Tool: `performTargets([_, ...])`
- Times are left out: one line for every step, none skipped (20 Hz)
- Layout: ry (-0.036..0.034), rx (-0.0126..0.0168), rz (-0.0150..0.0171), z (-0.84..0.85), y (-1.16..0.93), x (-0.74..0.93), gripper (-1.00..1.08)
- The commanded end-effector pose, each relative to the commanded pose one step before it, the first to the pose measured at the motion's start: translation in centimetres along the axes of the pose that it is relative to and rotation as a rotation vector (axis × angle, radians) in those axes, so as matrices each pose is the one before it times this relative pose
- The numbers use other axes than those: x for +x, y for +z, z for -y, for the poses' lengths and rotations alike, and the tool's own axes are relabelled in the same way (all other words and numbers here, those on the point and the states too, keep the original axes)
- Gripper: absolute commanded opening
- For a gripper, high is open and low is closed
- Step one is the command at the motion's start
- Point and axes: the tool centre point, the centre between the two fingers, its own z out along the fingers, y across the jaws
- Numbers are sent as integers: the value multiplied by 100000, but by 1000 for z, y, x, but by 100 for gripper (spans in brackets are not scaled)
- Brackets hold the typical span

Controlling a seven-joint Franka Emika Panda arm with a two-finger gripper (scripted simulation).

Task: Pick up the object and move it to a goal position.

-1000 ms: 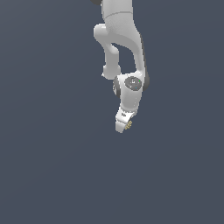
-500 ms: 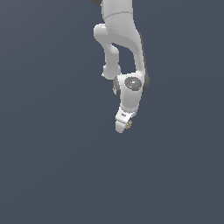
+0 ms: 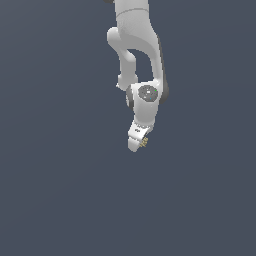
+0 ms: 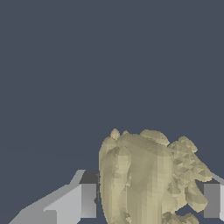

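Note:
The white arm hangs down from the top of the exterior view, and my gripper (image 3: 138,145) is at its lower end, above the plain grey floor. A tiny tan-yellow bumpy object (image 3: 144,143) shows at the gripper's tip. In the wrist view the object (image 4: 144,179) fills the space between my two grey fingers (image 4: 83,200), which press on it from both sides. The gripper (image 4: 148,201) is shut on the object.
Only a flat dark grey surface (image 3: 60,190) surrounds the arm in both views. No other objects or marker show.

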Motion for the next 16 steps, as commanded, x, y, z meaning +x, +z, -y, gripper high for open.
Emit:
performTargets([82, -38, -56, -999, -943, -873, -100])
performTargets([0, 0, 0, -486, -473, -431, -100])
performTargets([0, 0, 0, -536, -521, -473, -100])
performTargets([-26, 54, -34, -582, -554, -504, -100])
performTargets([0, 0, 0, -634, -614, -553, -100])
performTargets([0, 0, 0, -678, -654, -587, -100])
performTargets([-21, 52, -40, -704, -667, -601, -100])
performTargets([0, 0, 0, -683, -657, -584, -100])
performTargets([0, 0, 0, -650, -621, -549, -100])
performTargets([0, 0, 0, -617, -583, -513, -100])
performTargets([0, 0, 0, -583, -544, -477, -100])
performTargets([0, 0, 0, -544, -504, -440, -100])
performTargets([0, 0, 0, -500, -461, -401, -100])
performTargets([0, 0, 0, -453, -415, -361, -100])
performTargets([0, 0, 0, -405, -368, -318, -100])
performTargets([11, 37, 30, -364, -291, -276, -100])
